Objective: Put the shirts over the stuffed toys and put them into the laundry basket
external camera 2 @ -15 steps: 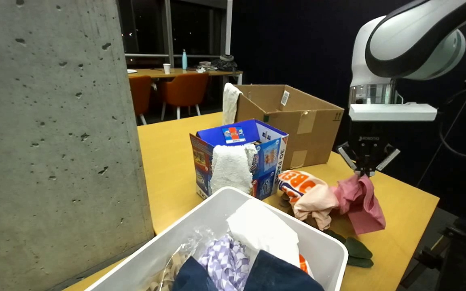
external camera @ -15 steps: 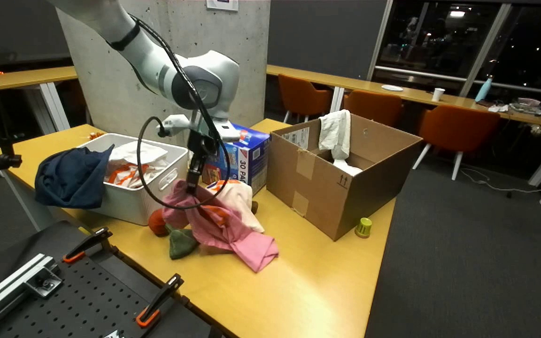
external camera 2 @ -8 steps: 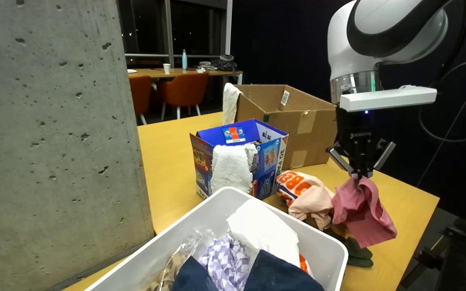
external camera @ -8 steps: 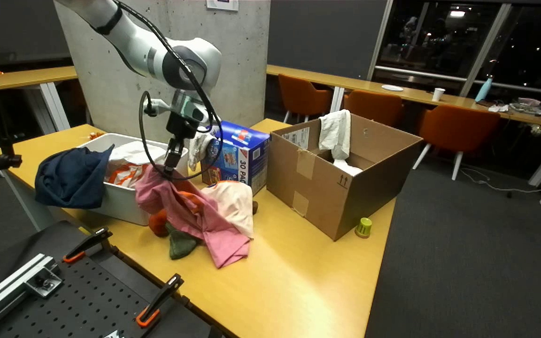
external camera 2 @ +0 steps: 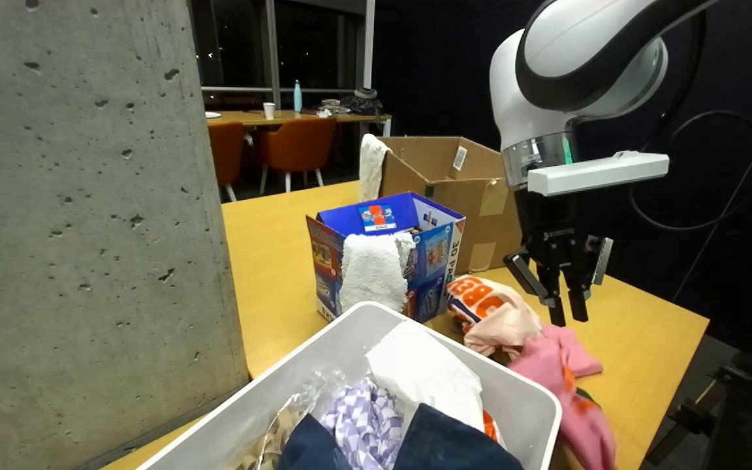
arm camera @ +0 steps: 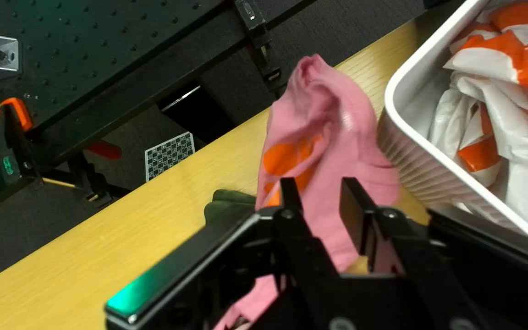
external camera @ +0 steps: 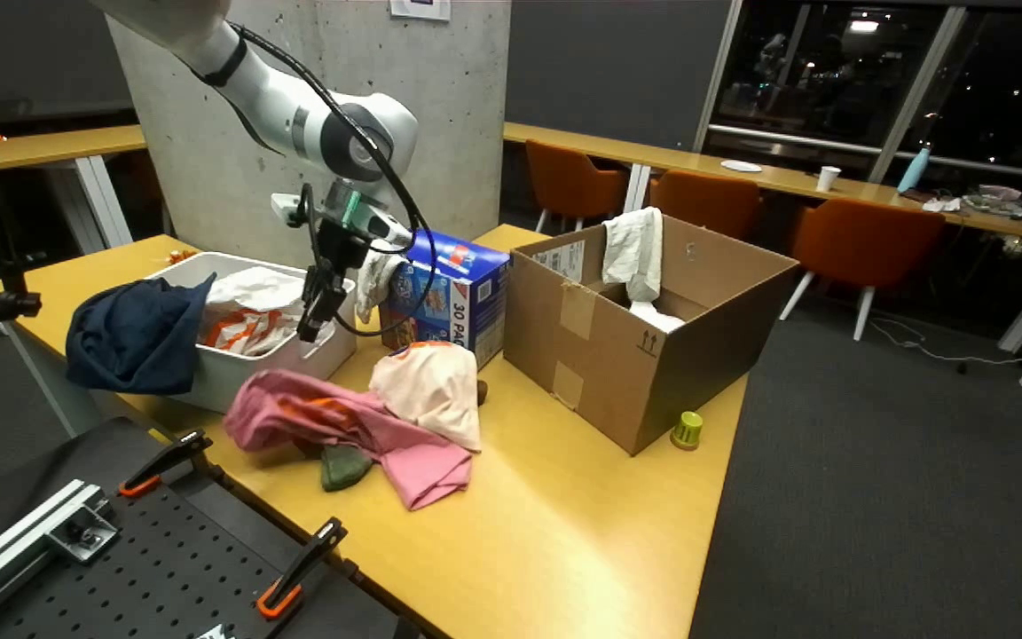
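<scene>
Gripper [arm camera: 319, 195] free, jaws parted, over the pink shirt [external camera: 378, 430]. Shirt sprawled on table [external camera: 582, 532] just beside the basket [external camera: 218, 373], one end near the edge facing the pegboard [external camera: 165, 541]. Partly hides green toy [external camera: 345, 468]; touches cream shirt [external camera: 429, 390] farther in.

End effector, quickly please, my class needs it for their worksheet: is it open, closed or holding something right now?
End effector: open, with nothing in its grip; the pink shirt lies below it, not held.
</scene>
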`<state>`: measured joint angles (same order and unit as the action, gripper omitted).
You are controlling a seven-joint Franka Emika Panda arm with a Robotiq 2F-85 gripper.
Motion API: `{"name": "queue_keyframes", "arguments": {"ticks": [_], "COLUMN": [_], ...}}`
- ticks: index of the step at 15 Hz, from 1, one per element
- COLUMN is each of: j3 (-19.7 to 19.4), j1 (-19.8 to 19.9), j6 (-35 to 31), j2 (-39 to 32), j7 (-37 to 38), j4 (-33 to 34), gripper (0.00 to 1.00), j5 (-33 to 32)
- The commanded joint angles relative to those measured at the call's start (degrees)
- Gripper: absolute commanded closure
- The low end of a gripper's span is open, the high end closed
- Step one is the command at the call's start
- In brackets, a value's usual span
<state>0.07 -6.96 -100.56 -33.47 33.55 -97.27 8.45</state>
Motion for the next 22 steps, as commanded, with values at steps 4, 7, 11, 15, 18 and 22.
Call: {"name": "queue_keyframes", "arguments": {"ticks": [4,7,11,15,18,22], "j3": [-1.0,-2.3,-5.0,-6.5,-6.6,-6.2], "j1": [0.3,1.4,2.9,3.0,2.4,2.3], "j6": [1.2,-0.1,-4.3,-10.5,-15.9,-18.4], "j2": [-0.7,-0.1,0.8,-3.5,-5.5,-5.3], "j7": [-1.7,-2.0,-1.5,-3.6,-5.0,-6.1], "j4": [1.8,1.5,0.5,4.0,3.8,2.3], "gripper": [0.18,0.00,0.00,0.00,0.00,0.00], "j5": [0.3,0.2,-1.2,-6.4,-9.9,-9.7]}}
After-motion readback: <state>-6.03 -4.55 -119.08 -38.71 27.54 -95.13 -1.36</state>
